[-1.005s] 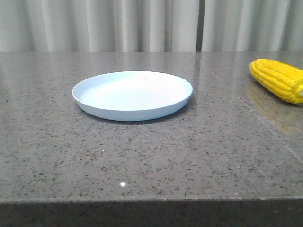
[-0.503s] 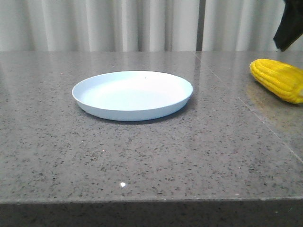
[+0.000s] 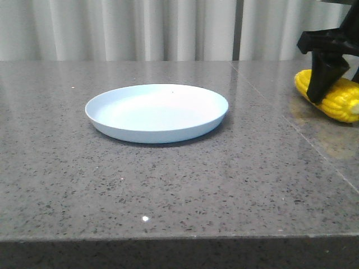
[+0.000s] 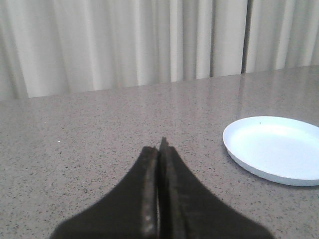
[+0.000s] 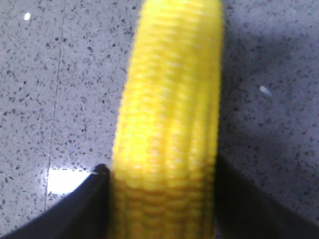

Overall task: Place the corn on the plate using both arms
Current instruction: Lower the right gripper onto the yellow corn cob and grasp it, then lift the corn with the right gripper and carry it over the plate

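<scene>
Right gripper is now down over the corn at the far right of the counter. 1 s ago no arm showed in the front view; 0.5 s ago only a dark tip showed at the top right corner, above the cob. So the change is a fast descent onto the target.

Right wrist view: corn runs lengthwise between the two dark fingers, one each side of the cob, at or near its flanks. Jaws are spread around it, not yet visibly squeezing; whether the pads touch the kernels is hard to tell, pic is blurred. The cob hasn't moved vs the earlier frames and lies flat on the counter, well apart from the plate.

Plate sits mid-counter, nothing in it, same spot as before.

Left gripper is pressed closed, fingers together, holding nothing, with the plate off to one side in its view. It's not seen in the front view.

Meaning for the task: approach looks done and the grasp is the step in hand. Next is prob. close on the cob, lift, carry left to the plate. Risk: cob is round and smooth, plastic-looking, so an off-centre pinch could let it roll or slip.
</scene>
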